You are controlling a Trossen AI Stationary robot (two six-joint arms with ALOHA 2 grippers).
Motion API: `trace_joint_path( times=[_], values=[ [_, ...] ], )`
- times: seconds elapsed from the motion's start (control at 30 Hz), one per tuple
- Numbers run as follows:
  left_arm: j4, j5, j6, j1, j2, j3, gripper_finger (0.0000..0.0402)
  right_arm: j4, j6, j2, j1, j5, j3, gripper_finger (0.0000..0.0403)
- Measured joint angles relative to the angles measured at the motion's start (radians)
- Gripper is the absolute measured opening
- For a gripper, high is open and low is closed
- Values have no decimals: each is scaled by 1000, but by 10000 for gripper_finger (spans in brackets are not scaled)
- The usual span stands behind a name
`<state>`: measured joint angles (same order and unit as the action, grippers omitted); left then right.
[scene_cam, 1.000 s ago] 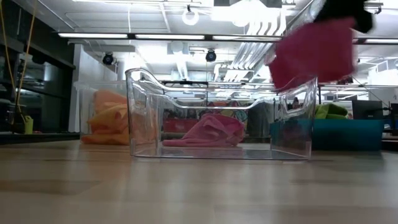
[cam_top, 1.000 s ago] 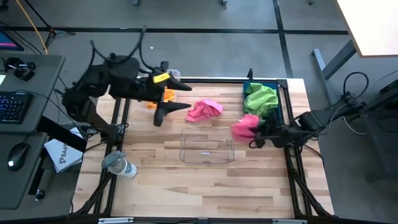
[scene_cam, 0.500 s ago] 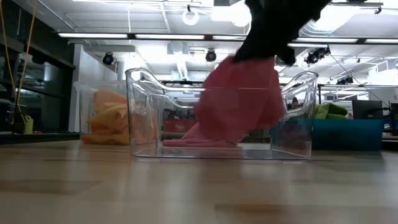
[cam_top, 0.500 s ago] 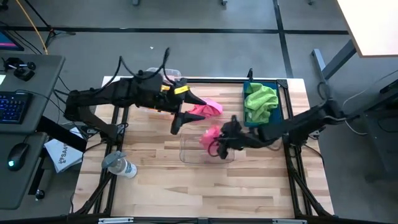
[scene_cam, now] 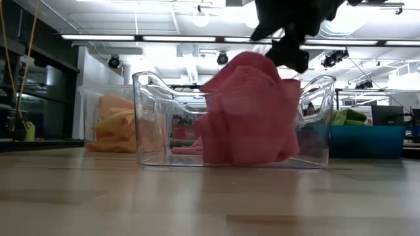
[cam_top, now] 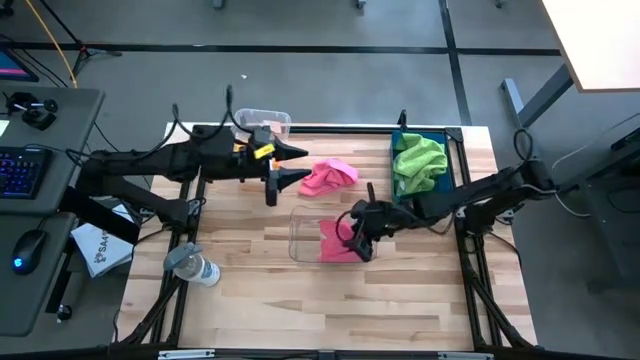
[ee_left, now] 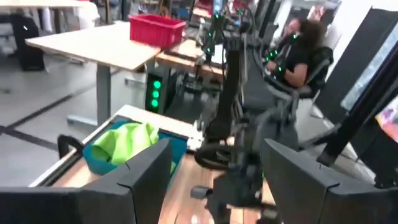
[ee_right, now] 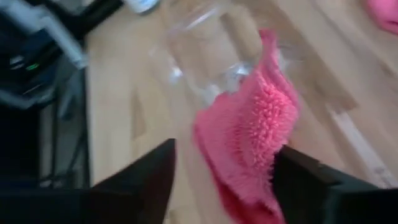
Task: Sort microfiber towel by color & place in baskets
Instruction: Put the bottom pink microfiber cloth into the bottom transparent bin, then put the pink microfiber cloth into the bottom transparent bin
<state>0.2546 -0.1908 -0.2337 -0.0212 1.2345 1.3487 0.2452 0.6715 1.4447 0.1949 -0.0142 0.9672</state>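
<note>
A pink microfiber towel [cam_top: 333, 243] stands bunched inside the clear basket [cam_top: 303, 225] at the table's middle, its lower end on the basket floor [scene_cam: 249, 111]. My right gripper [cam_top: 360, 232] hovers just above it, open, one finger on each side of the towel's top [ee_right: 249, 137]. A second pink towel [cam_top: 330, 177] lies on the table beyond the basket. My left gripper [cam_top: 292, 168] hangs open beside it, with nothing between its fingers [ee_left: 217, 180]. A green towel [cam_top: 418, 160] fills the blue basket [cam_top: 425, 133]. An orange towel [scene_cam: 117, 124] lies in the far clear basket [cam_top: 262, 118]. My right gripper comes from above and from the table's right, over the clear basket. Its fingers stand apart around the pink towel's upper edge [ee_right: 273, 124]. I cannot tell whether a finger touches the cloth. The towel rests on the basket floor.
A clear plastic bottle [cam_top: 192, 265] lies near the table's left front corner. A white printed bag [cam_top: 100, 250] lies off the table's left edge. A person [ee_left: 305, 50] sits in the room beyond the table. Bare wood spreads along the near edge.
My right gripper has carried the pink towel from beside the blue basket toward the table's left, come down over the clear basket and opened. The towel, hanging then, now stands in the basket. My left gripper has come down a little and turned.
</note>
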Motion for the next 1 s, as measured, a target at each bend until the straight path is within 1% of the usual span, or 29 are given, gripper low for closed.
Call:
trace_joint_path(
  times=[0.07, 0.13, 0.17, 0.23, 0.3, 0.37, 0.5, 0.6, 0.67, 0.73, 0.8, 1.0],
  values=[
    [16, 24, 0, 13, 20, 0, 234, -3, -21, -37, -21, 64, 0, 269],
    [46, 36, -4, 41, 46, 5, 234, -26, -10, -89, -46, 97, 0, 296],
    [75, 43, -12, 60, 63, 17, 234, -35, 3, -121, -57, 92, 0, 306],
    [155, 63, -27, 112, 100, 51, 234, -44, 6, -177, -72, 42, 0, 315],
    [211, 95, -26, 164, 143, 86, 234, -41, 2, -224, -87, -11, 1, 317],
    [267, 141, -18, 216, 198, 131, 234, -40, 1, -273, -104, -40, 1, 318],
    [448, 234, 30, 309, 358, 236, 234, -42, -16, -386, -123, -134, 0, 319],
    [577, 231, 107, 345, 505, 318, 234, -42, -27, -456, -123, -231, 1, 319],
    [631, 198, 161, 349, 594, 373, 234, -43, -26, -490, -123, -295, 1, 319],
    [649, 150, 220, 346, 673, 416, 234, -42, -26, -511, -123, -342, 1, 319],
    [657, 134, 270, 345, 745, 448, 234, -40, -26, -518, -123, -365, 1, 319],
    [651, 155, 324, 356, 895, 498, 234, -35, -20, -493, -123, -370, 1, 319]
  ],
)
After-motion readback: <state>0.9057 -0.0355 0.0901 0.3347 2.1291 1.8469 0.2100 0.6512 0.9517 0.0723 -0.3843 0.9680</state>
